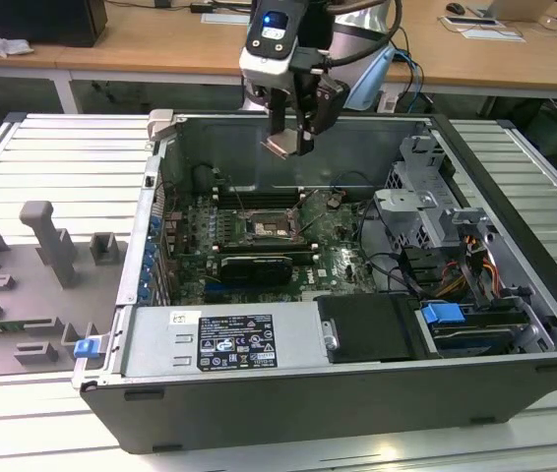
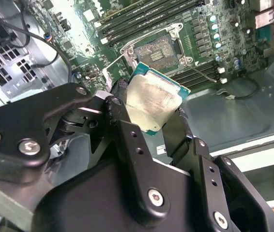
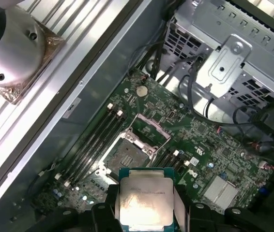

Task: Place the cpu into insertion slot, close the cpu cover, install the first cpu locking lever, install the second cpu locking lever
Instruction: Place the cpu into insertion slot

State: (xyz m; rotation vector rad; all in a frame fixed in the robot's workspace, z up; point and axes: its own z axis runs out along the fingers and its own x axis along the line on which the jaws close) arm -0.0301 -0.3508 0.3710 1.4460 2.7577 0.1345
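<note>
Cpu (image 3: 145, 203) clamped in hand (image 2: 149, 113).

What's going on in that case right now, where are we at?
The arm's gripper is shut on the cpu and holds it in the air above the open computer case. The chip hangs over the motherboard. Down on the board, the insertion slot lies open and empty. The cpu is not seated yet, and nothing is closed over the socket.
</note>
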